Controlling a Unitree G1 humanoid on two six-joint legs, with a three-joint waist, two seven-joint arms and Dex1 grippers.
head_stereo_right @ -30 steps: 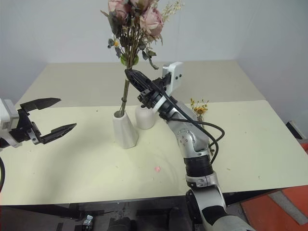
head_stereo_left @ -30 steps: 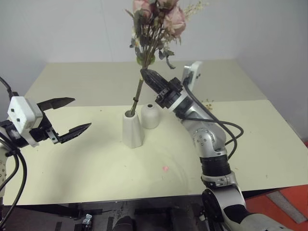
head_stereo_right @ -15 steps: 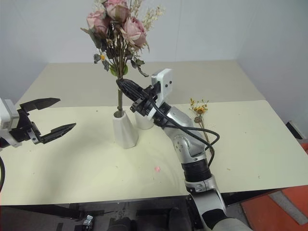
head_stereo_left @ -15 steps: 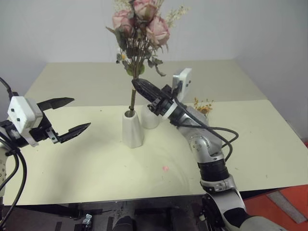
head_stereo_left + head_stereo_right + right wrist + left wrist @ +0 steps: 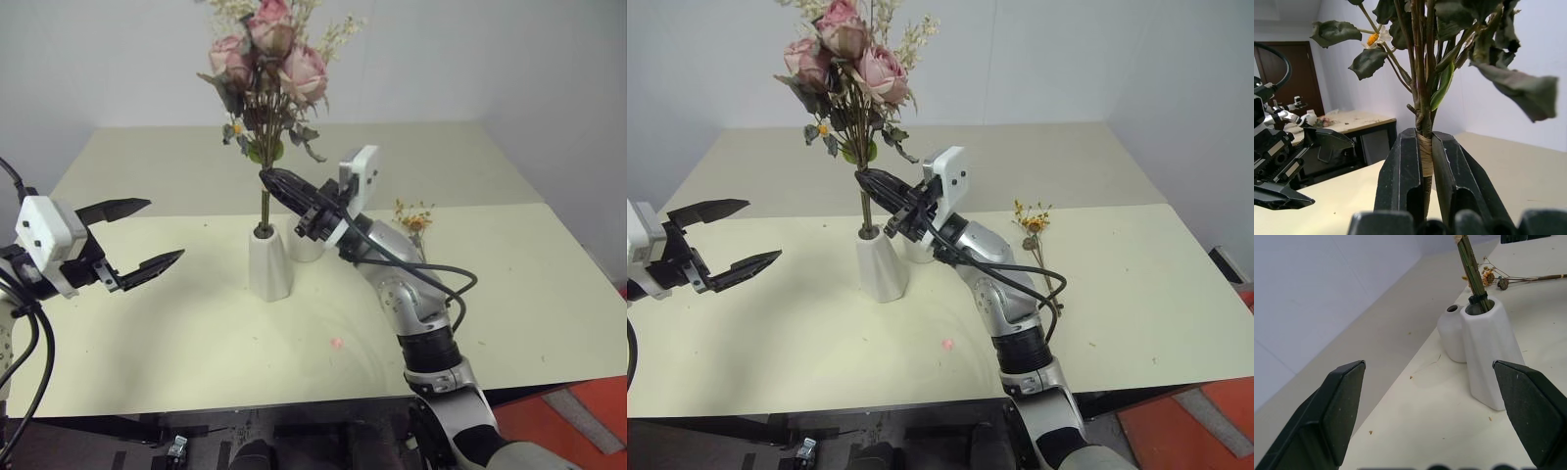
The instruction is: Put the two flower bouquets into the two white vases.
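Left gripper (image 5: 137, 240): near left of the table (image 5: 196, 343), hovering level above the top, its two black fingers spread wide apart and holding nothing. Judged to be parked clear of the work, well apart from both vases.

Right gripper (image 5: 269, 178): centre of the scene, pointing left and slightly upward, fingers clamped together on the bound stems of the rose bouquet (image 5: 263, 69), as the right wrist view shows. The grip sits just above the tall vase's mouth, which seems chosen to steer the stem ends while leaving the heavy heads free overhead.

Rose bouquet: pink heads, green leaves and pale sprigs, standing nearly upright; stem ends already inside the mouth of the tall vase (image 5: 268, 264). How deep they reach cannot be told.

Tall vase: white, faceted, tapered, upright on the table directly below the right gripper's fingertips.

Short vase (image 5: 306, 245): white, round-bodied, narrow neck, touching or just beside the tall vase on its far right; mouth empty, partly hidden by the right gripper.

Orange sprig (image 5: 1034, 235): thin, small orange-yellow flowers, lying flat on the table to the right of the right arm, well apart from both grippers, not yet placed.
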